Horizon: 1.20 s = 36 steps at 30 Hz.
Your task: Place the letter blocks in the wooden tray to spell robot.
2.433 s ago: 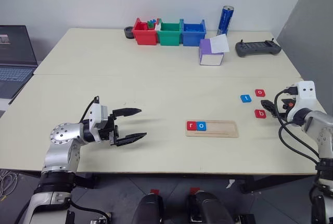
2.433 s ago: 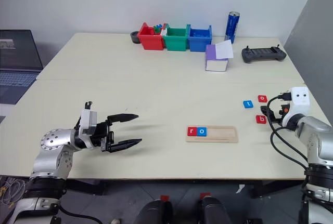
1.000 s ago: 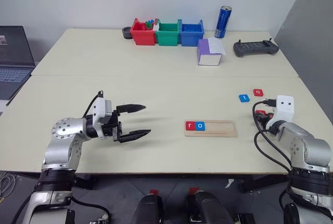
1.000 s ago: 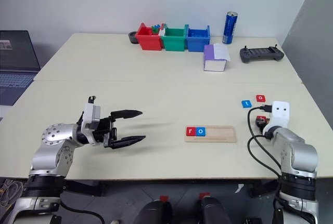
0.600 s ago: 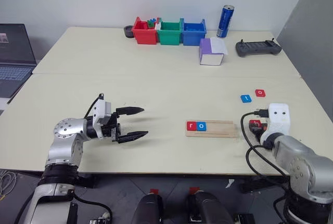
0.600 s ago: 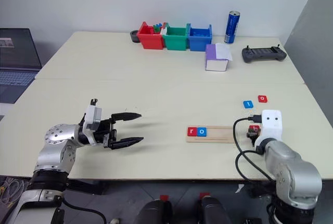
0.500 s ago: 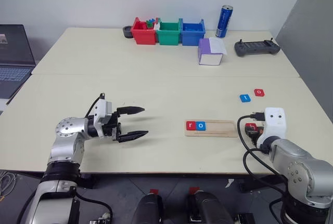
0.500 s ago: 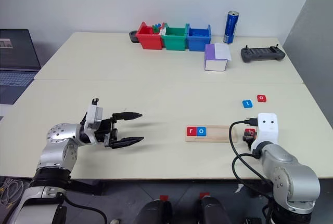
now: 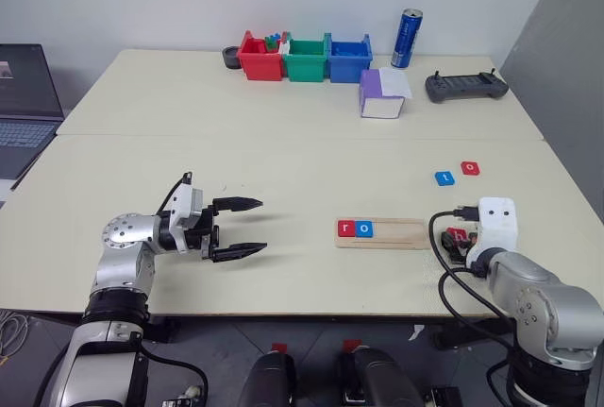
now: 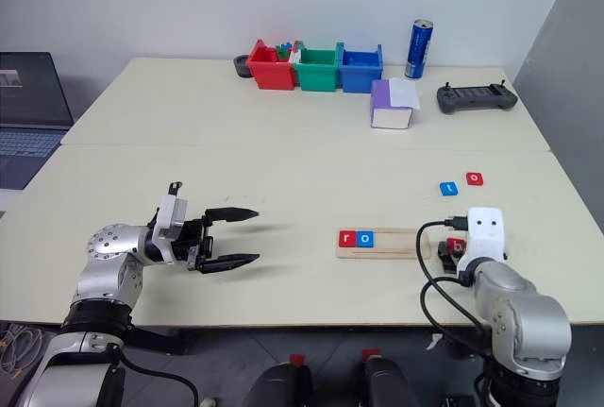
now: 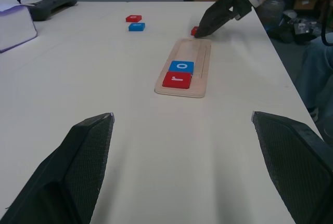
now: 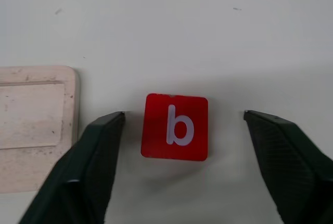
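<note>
Red and square, the flat "b" letter tile (image 12: 175, 127) lies on the tabletop just beside the right end of the long pale-wood tray (image 9: 382, 233), between the spread black fingers of the right gripper (image 12: 179, 167), untouched by either. To do this well, close squarely on the tile's opposite edges, lift clear of the rim, and set it against the blue "o" tile (image 9: 364, 228). The left gripper (image 9: 247, 228) hangs spread wide, well apart from the tray.

Red "b" block (image 9: 460, 234) half hidden behind right gripper (image 9: 457, 245) and its cable in the head views. Letters on the far blue block (image 9: 444, 178) and red block (image 9: 470, 168) small but readable. Laptop (image 9: 24, 105) cut off by the left edge. Wooden tray (image 12: 32, 125) cut off by the edge in the right wrist view. Contents of the red bin (image 9: 261, 56) too small to tell.
</note>
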### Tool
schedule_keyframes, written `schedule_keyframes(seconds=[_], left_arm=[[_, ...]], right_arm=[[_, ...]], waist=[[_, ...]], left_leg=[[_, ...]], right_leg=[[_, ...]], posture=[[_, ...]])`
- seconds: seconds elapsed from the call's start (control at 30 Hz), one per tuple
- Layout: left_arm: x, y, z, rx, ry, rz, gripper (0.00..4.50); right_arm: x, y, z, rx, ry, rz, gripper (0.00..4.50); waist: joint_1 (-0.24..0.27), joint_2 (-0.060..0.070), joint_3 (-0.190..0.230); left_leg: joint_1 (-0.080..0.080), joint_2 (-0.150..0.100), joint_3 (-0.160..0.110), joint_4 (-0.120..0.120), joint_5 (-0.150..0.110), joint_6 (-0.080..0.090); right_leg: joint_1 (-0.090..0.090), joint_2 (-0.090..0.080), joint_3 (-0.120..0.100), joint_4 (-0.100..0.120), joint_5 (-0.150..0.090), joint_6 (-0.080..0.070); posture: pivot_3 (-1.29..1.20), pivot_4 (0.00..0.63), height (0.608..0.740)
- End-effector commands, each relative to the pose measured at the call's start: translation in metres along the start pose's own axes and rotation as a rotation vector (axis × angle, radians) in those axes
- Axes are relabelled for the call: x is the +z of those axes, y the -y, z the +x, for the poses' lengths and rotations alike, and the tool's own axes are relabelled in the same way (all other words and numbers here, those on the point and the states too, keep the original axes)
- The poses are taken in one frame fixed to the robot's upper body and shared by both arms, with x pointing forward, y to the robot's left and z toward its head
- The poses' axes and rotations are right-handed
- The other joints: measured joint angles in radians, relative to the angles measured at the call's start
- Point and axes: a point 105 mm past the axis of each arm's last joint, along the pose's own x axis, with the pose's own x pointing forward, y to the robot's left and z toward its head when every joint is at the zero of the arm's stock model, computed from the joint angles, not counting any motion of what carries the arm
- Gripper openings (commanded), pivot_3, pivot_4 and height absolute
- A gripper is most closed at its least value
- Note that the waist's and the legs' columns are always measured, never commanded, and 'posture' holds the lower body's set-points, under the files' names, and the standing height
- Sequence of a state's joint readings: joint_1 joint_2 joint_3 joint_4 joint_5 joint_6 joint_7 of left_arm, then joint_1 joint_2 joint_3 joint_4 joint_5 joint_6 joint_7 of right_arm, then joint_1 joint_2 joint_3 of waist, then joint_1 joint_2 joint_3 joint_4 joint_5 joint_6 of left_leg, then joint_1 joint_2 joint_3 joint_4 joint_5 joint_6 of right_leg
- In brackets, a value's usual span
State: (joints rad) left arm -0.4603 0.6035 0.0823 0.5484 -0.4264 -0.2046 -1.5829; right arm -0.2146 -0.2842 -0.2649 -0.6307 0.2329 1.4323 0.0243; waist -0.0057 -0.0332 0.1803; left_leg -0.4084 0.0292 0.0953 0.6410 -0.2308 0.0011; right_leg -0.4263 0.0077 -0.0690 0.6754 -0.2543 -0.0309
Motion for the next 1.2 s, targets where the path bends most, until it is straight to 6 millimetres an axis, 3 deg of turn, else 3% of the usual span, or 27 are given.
schedule_keyframes(seconds=[0.03,0.2,0.33,0.6,1.2], left_arm=[[0.004,-0.002,-0.003,0.005,-0.001,0.029,4.50],[0.008,0.000,0.002,-0.005,-0.002,0.050,4.50],[0.018,0.001,0.009,-0.012,0.013,0.064,4.50],[0.034,0.007,0.021,-0.026,0.030,0.072,4.50],[0.030,0.019,0.010,-0.010,0.006,0.057,4.50]], right_arm=[[0.019,0.001,-0.014,0.167,0.038,-0.089,4.48],[0.029,0.028,-0.020,0.338,0.048,-0.317,4.48],[0.032,0.026,-0.026,0.645,0.100,-0.524,4.48],[0.034,0.044,-0.002,0.911,-0.022,-0.724,4.48],[0.026,0.049,0.019,0.941,-0.030,-0.845,4.48]], waist=[[0.001,0.000,0.000],[0.003,0.000,0.000],[0.001,0.000,0.000],[-0.002,0.000,0.000],[0.005,0.001,0.001]], left_leg=[[0.000,0.000,0.000,0.000,0.000,0.000],[-0.001,0.000,-0.001,0.000,-0.002,0.003],[-0.002,0.001,-0.003,-0.001,-0.002,0.004],[-0.003,0.001,-0.002,0.002,-0.002,0.004],[-0.002,0.001,-0.001,0.004,-0.002,0.004]], right_leg=[[0.000,0.000,0.000,0.000,0.000,0.000],[0.001,0.000,-0.002,-0.005,0.000,0.000],[0.002,0.002,-0.003,-0.011,0.002,0.003],[0.003,0.002,-0.002,-0.011,0.003,0.006],[0.004,0.001,0.000,-0.010,0.004,0.005]], posture=[[0.00,0.150,0.740],[0.00,0.150,0.740],[0.00,0.150,0.740],[0.00,0.150,0.740],[0.00,0.150,0.740]])
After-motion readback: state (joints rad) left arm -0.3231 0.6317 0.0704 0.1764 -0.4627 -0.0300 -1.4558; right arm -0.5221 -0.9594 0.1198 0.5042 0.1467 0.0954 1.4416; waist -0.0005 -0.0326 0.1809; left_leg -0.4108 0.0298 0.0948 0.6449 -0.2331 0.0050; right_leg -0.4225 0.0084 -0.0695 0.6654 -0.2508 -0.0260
